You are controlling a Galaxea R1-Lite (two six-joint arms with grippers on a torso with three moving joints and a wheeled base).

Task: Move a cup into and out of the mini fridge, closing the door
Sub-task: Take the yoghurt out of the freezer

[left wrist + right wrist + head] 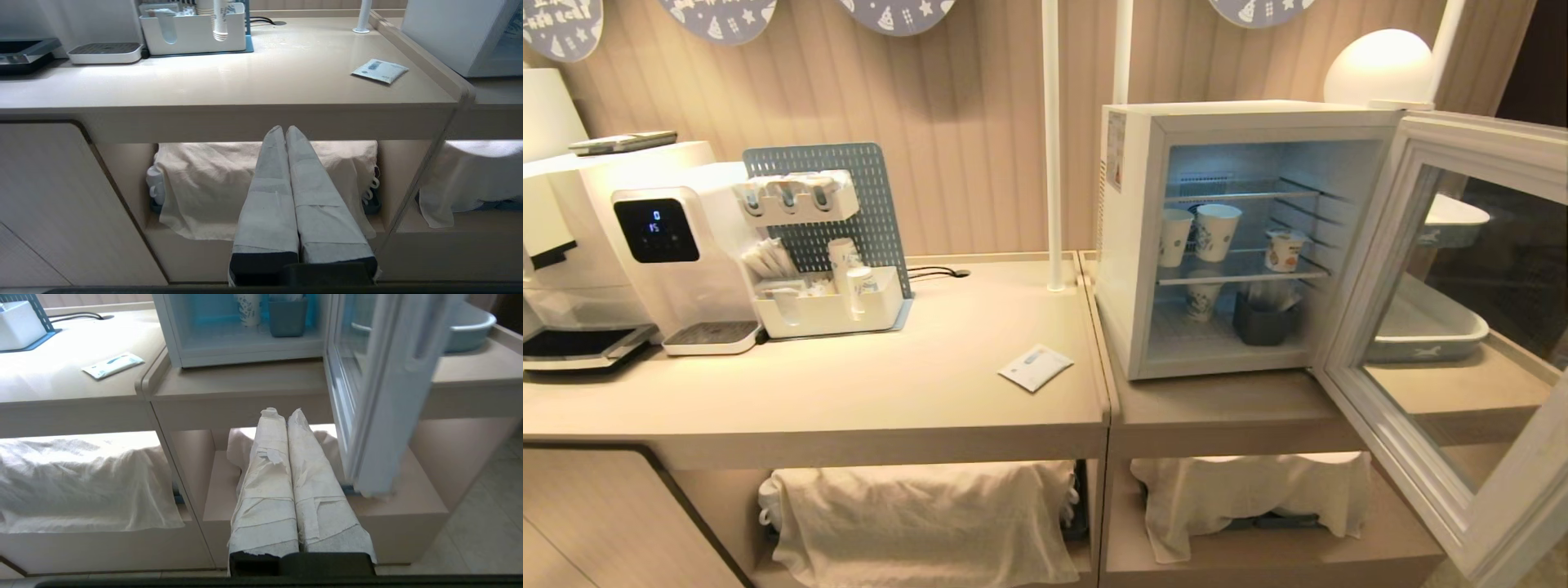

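Robot's moving in front of the tabletop (866,392) w/ the mini fridge (1143,237) standing open, the door (1445,343) swung wide out toward the robot's right. The cup (1284,250), the short yogurt-style one w/ the orange label, sits upright on the middle wire shelf, right-hand side of the fridge, apart from the two taller paper cups (1201,233) on the same shelf to its left. A dark holder (1264,320) is on the fridge floor below it. Neither arm shows in the head view. Both hands hang low, below tabletop level: left hand (284,130) closed on nothing, fingers pressed together, pointing at the cloth-covered lower shelf (265,171) under the left section. Right hand (282,414) also closed and empty, aimed at the lower shelf under the fridge, w/ the door's bottom corner just beside it. So imo the right arm is the nearer one: cup is up and ahead of it, a bit to its right, and the cup's long axis is vertical, so a level side grab looks likeliest. Gotta open up first tho, and clear that door edge on the way up.
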